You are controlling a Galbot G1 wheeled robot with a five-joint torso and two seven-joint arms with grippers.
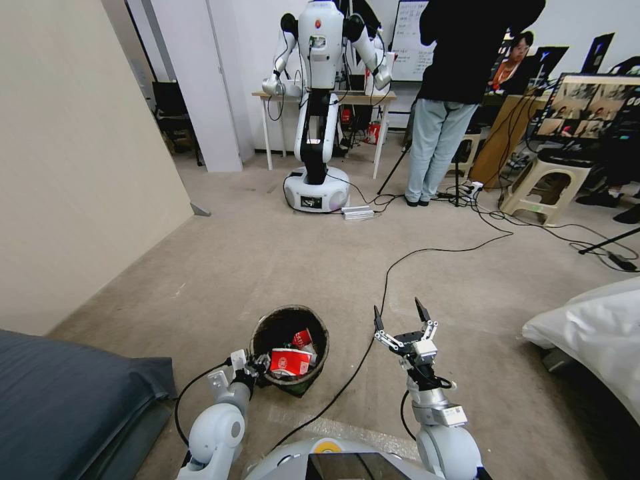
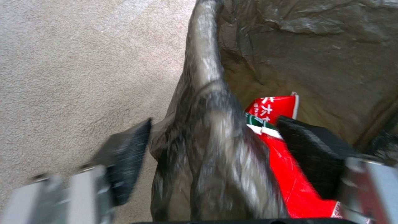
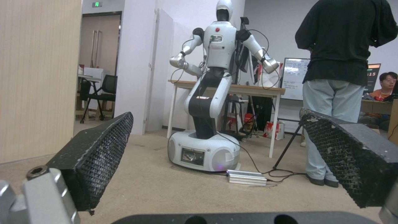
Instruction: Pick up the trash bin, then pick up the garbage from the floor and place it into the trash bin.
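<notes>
Carpet (image 1: 280, 253) runs beige across the room, and on it, close in front of the robot's base and a little to its left, is the trash bin (image 1: 291, 347), its black bag (image 2: 215, 130) folded over the rim so that the white body is almost wholly hidden from the head view. The left gripper (image 1: 248, 369) is at the bin's near-left rim; the left wrist view shows one pad (image 2: 128, 158) outside the wall and the other inside, with the crinkled bag-covered rim between them, but that view is blurred and it cannot be told whether the pads press the rim or merely straddle it with a gap. Garbage (image 1: 291, 361) already lies inside the bin: red-and-white wrappers, one (image 2: 286, 155) of them right beside the inner pad and partly covered by it; what lies beneath them is out of sight. The right gripper (image 1: 400, 319) hovers to the right of the bin, apart from it, its fingers spread wide with nothing held, pointing forward across the floor. A black cable (image 1: 373, 333) trails over the carpet between bin and right gripper. Farther off stand another white robot (image 1: 319, 107) and a beige stool (image 1: 543, 187). A dark cushion (image 1: 67, 393) is cut off at the lower left, and a white bag (image 1: 593, 327) at the right edge.
</notes>
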